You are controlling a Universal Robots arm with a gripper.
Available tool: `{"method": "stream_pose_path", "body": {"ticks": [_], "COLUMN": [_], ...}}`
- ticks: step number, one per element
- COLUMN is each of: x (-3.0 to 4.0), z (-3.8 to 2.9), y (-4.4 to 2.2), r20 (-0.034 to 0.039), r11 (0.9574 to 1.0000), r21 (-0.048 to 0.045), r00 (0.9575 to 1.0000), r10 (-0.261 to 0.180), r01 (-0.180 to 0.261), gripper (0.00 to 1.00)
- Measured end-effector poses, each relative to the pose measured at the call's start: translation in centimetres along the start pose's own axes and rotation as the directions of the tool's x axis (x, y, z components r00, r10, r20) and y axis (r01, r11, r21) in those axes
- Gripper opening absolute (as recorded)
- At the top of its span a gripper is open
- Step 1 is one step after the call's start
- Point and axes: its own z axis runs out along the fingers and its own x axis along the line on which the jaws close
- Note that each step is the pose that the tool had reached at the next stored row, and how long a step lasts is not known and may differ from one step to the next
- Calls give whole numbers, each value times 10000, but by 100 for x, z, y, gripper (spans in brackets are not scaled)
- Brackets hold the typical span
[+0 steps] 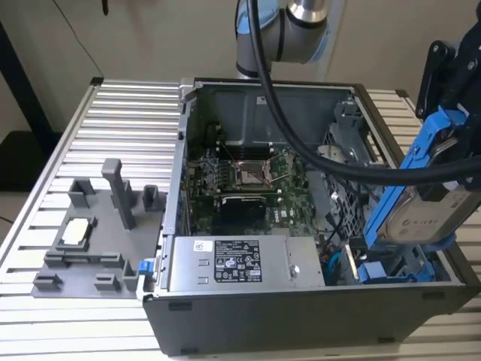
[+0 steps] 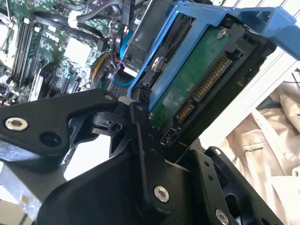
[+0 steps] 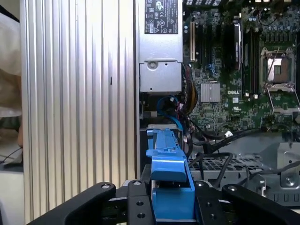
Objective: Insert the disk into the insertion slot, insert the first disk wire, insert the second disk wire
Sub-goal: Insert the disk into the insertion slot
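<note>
My gripper point(image 1: 449, 105) is shut on the disk point(image 1: 421, 218), a silver-grey drive with a white label in a bright blue carrier point(image 1: 428, 147). The disk hangs tilted, on edge, over the near corner of the open computer case on the exterior view's right. Beneath it lies the grey drive cage holding the insertion slot point(image 1: 409, 265), mostly hidden by the disk. In the first wrist view the blue carrier point(image 3: 168, 173) sits between my black fingers point(image 3: 136, 204). The second wrist view looks at the disk's green circuit board point(image 2: 197, 79) and its connector pins.
Another blue-fronted carrier point(image 1: 376, 269) sits low in the cage beside blue cables point(image 3: 168, 105). The silver power supply point(image 1: 240, 263) fills the case's near side, with the motherboard point(image 1: 248, 177) behind it. Black arm cables point(image 1: 361, 169) cross above the case. A grey fixture point(image 1: 98, 241) stands on the slatted table.
</note>
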Motion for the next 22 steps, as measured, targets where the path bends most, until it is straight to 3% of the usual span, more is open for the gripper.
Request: {"method": "stream_pose_path", "body": {"ticks": [13,22], "x": [-1,-31], "z": [219,238], "y": [-12,-12], "r20": [1,4], "r11": [10000,10000], "r21": [0,2], "r00": [10000,10000], "r10": [-16,-19], "r01": [16,19], "gripper": [33,33]}}
